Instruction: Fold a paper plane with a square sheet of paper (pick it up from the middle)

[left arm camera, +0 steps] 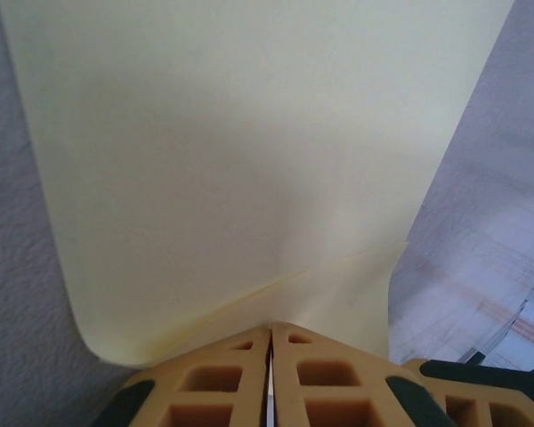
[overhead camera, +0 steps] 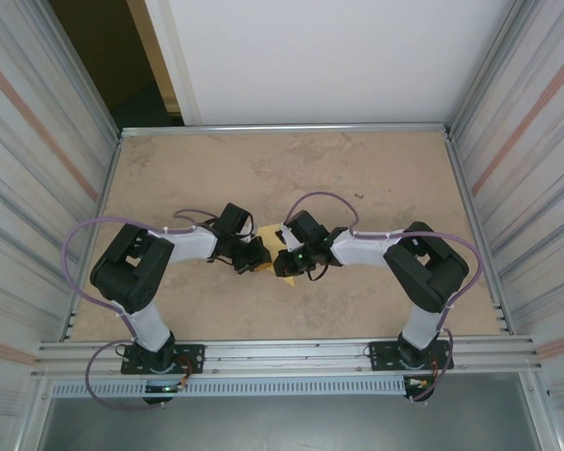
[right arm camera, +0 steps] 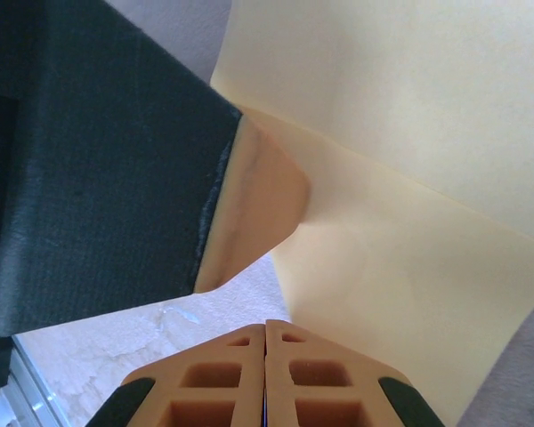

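Left fingers [left arm camera: 254, 374] tight on yellow sheet [left arm camera: 249, 160]

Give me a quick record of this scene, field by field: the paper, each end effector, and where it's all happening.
paper: pale yellow paper, folded over in layers
left end effector: shut on the paper's lower edge
right end effector: shut, tips at the paper's edge; whether it pinches the paper is unclear
location: over the middle of the table, the two end effectors facing tip to tip
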### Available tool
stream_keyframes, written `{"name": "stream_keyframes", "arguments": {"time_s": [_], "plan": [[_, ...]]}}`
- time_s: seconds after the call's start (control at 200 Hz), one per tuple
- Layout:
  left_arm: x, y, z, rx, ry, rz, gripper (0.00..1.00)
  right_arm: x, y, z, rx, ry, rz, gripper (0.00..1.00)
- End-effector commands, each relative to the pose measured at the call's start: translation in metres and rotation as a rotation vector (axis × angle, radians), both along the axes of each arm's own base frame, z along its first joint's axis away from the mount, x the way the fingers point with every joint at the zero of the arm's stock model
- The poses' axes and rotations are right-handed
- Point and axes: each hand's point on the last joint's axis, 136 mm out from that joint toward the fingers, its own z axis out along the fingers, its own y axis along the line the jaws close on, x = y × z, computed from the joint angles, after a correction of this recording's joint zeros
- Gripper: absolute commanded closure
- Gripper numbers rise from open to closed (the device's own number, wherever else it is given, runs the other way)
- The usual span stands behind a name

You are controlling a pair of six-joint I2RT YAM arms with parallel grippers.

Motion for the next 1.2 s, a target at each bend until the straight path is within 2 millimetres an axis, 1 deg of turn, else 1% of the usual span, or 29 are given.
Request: {"name": "stream_keyframes", "arguments": {"time_s": [0.0, 0.566, 0.782, 0.867, 1.012, 1.082, 1.143, 1.193], "plan": [[-0.02, 0.02, -0.032, 0.124, 0.093, 0.004, 0.89, 0.004, -0.006, -0.007, -0.037, -0.004, -0.001, 0.94], [-0.021, 0.021, -0.033, 0.133, 0.102, -0.004, 0.89, 0.007, -0.016, -0.015, -0.082, -0.005, -0.014, 0.94], [-0.018, 0.019, -0.031, 0.131, 0.092, -0.006, 0.89, 0.007, -0.018, -0.017, -0.091, 0.001, -0.012, 0.94], [-0.01, 0.014, -0.021, 0.103, 0.058, -0.01, 0.89, 0.006, -0.018, -0.019, -0.095, 0.007, -0.01, 0.95], [0.01, -0.003, 0.015, 0.011, -0.061, -0.035, 0.88, 0.005, -0.021, -0.024, -0.111, 0.016, -0.013, 0.95], [0.015, -0.007, 0.029, -0.021, -0.112, -0.043, 0.88, 0.005, -0.022, -0.025, -0.116, 0.019, -0.014, 0.95], [0.016, -0.008, 0.036, -0.036, -0.137, -0.046, 0.88, 0.005, -0.023, -0.026, -0.119, 0.021, -0.016, 0.96], [0.014, -0.008, 0.036, -0.041, -0.141, -0.05, 0.88, 0.004, -0.023, -0.027, -0.12, 0.021, -0.015, 0.96]]}}
